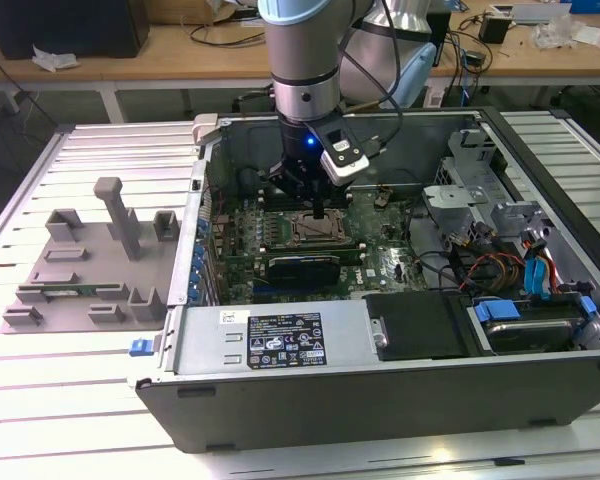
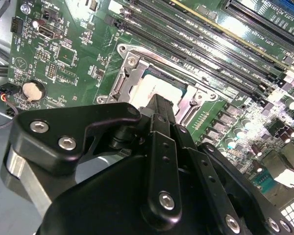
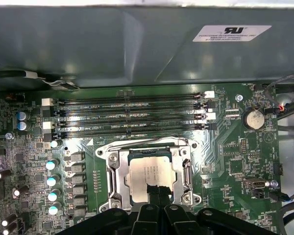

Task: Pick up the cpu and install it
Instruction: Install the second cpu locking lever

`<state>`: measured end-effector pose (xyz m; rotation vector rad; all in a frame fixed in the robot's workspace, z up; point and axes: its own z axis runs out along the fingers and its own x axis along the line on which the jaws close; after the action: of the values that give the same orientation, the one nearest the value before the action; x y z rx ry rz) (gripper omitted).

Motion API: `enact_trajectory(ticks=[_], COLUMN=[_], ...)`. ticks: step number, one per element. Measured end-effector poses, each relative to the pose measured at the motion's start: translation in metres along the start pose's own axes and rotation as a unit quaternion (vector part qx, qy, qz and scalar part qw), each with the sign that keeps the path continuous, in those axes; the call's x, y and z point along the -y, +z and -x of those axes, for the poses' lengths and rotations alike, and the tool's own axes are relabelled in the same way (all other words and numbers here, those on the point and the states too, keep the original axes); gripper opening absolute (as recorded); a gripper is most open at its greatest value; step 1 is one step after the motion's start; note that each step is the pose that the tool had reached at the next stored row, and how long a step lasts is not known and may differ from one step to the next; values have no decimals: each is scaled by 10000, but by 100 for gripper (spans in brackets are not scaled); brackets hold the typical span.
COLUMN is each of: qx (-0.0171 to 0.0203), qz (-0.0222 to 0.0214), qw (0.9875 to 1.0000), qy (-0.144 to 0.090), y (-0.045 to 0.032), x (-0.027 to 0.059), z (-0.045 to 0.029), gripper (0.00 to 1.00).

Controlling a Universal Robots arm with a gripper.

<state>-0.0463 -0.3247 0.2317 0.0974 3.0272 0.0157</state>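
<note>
The cpu (image 3: 149, 171) is a silvery square chip lying flat inside the open metal frame of the motherboard socket (image 3: 112, 176), within the grey computer case (image 1: 280, 400). In the second wrist view the cpu (image 2: 154, 90) also rests in the socket (image 2: 125, 73). My gripper (image 3: 157, 192) hangs straight over the socket, its two black fingers pressed together with their tips at the chip's near edge. The tips look to be touching the chip's top, with nothing held between them. In the exterior view the gripper (image 1: 320, 212) reaches down into the case above the socket (image 1: 302, 230).
Long memory slots (image 3: 127, 117) run beside the socket, and a coin battery (image 3: 255, 118) sits on the board. A black card (image 1: 305, 268) lies just in front of the socket. Drive bays and cables (image 1: 530, 270) fill the exterior view's right. A grey fixture tray (image 1: 90, 260) stands outside the case.
</note>
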Motion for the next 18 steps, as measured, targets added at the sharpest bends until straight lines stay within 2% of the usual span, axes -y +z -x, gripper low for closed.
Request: enact_trajectory(ticks=[5, 7, 13, 18], qx=[0, 0, 0, 1], qz=[-1, -3, -6, -5], qw=[10000, 10000, 10000, 10000], qy=[0, 0, -1, 0], y=[-19, -83, -85, -85], x=[-1, -1, 5, 150], z=[3, 10, 11, 20], gripper=[11, 11, 11, 11])
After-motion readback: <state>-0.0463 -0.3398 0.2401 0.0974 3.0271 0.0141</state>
